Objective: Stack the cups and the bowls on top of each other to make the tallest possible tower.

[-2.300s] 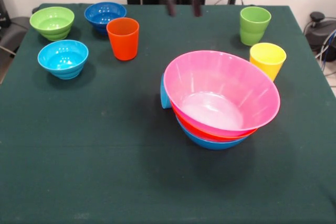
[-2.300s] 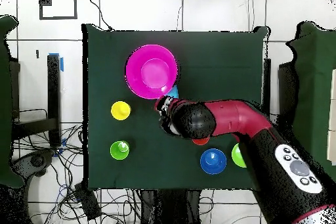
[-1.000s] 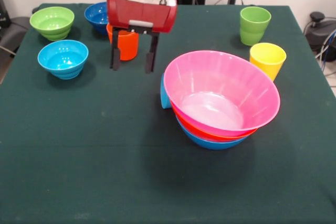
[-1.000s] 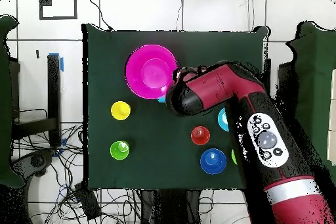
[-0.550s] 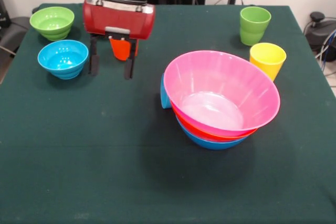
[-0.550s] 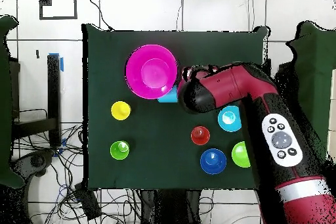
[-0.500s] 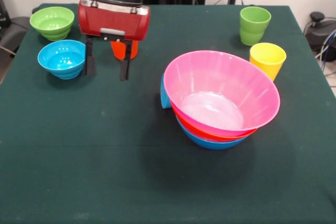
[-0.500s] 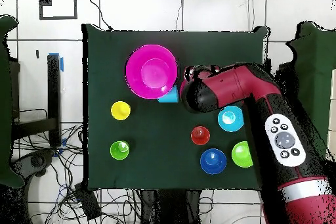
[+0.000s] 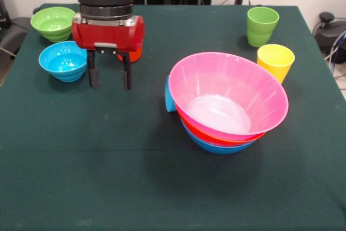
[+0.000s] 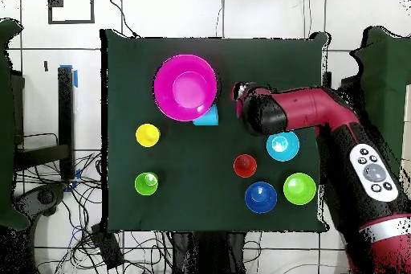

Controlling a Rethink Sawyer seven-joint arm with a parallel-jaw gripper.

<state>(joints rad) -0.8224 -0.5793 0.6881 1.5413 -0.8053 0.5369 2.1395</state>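
My gripper (image 9: 109, 82) is open and empty, fingers pointing down well above the cloth, just right of the small light blue bowl (image 9: 63, 60) and in front of the orange cup (image 9: 135, 55), which it mostly hides. The tower stands at centre right: pink bowl (image 9: 227, 93) on top, orange bowl (image 9: 216, 137) in the middle, blue bowl (image 9: 216, 147) lowest. The light blue cup (image 9: 170, 99) lies against its left side. The green cup (image 9: 262, 25) and yellow cup (image 9: 275, 60) stand at the right. The small green bowl (image 9: 53, 22) is far left. The dark blue bowl (image 10: 261, 197) shows only overhead.
The table has a dark green cloth (image 9: 108, 160). In the overhead view the arm (image 10: 321, 122) reaches in from the right edge, over the table beside the light blue bowl (image 10: 282, 145). Cables lie on the floor around the table.
The gripper came down from the far edge and moved left in the front view, past the orange cup toward the light blue bowl. It stayed open and empty. No cup or bowl moved.
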